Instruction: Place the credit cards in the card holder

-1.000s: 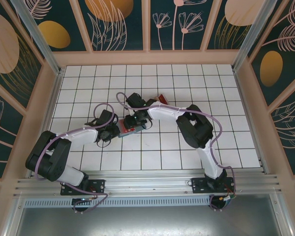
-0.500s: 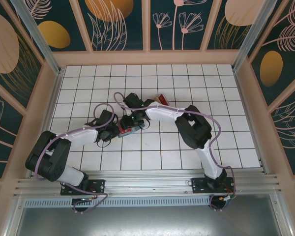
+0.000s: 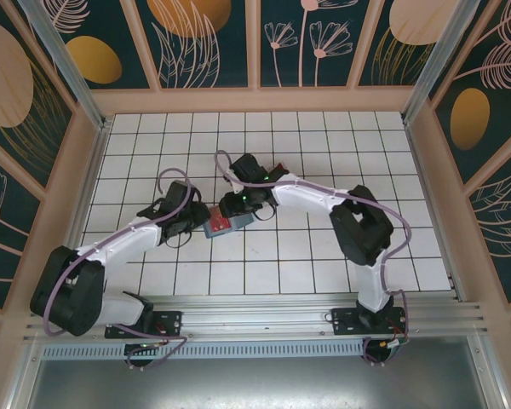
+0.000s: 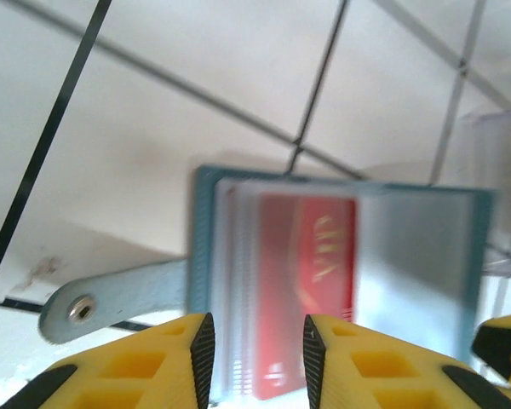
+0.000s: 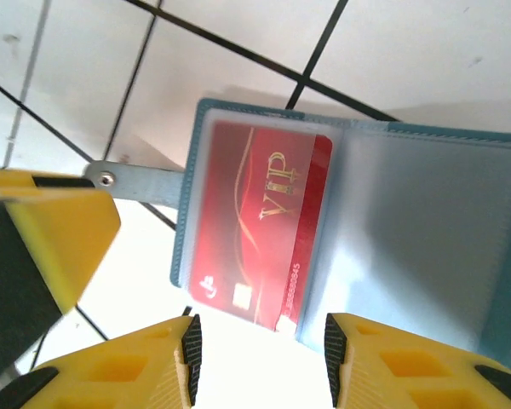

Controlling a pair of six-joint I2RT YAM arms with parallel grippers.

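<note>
Risk: the red VIP card is looking not fully seated in the open teal card holder, so a nudge could be sliding it out or dragging the holder across the table. Both arms are reaching low over it mid-table. The left hand and right hand are spread, pinching nothing.

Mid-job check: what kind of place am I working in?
Most likely a purpose-built robot test cell, not a home or office: a white table marked in a black grid, boxed in by wood-framed wall panels painted with plants, with an aluminium rail along the near edge carrying both arm bases.
</note>
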